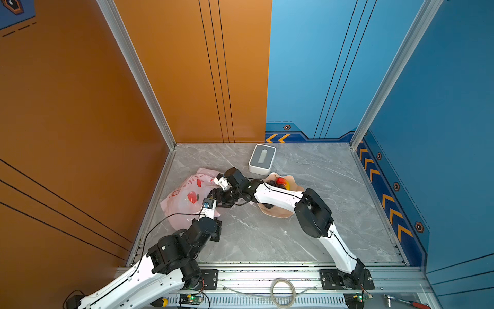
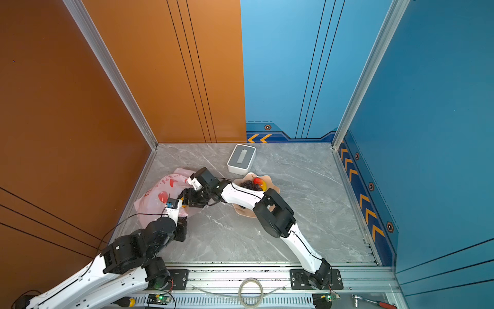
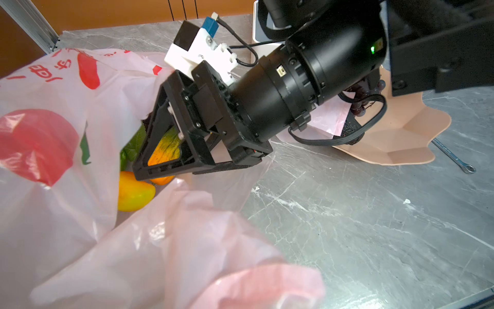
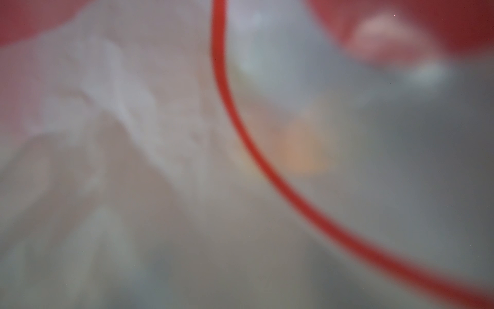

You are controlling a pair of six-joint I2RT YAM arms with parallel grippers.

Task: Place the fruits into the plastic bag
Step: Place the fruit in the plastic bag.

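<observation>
Several fruits [image 3: 135, 194] in plastic bag [image 3: 107, 112], right tool [image 3: 164, 168] spread at its mouth, left tool [image 1: 216, 214] pinching its edge

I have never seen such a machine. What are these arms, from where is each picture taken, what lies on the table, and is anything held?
These are two robot arms, each ending in a two-finger gripper. Both top views look down from one camera above the table. The other two come from wrist cameras. On the table lie a pink plastic bag, a peach plate and a white-and-grey box. Dark grapes and a red-orange mango lie on the plate. In the left wrist view the right gripper reaches into the bag's mouth, jaws apart, near an orange fruit and a yellow fruit inside it. The right wrist view is blurred pink plastic. The left gripper is hidden under its wrist; it is shut and seems to pinch the bag's edge.
</observation>
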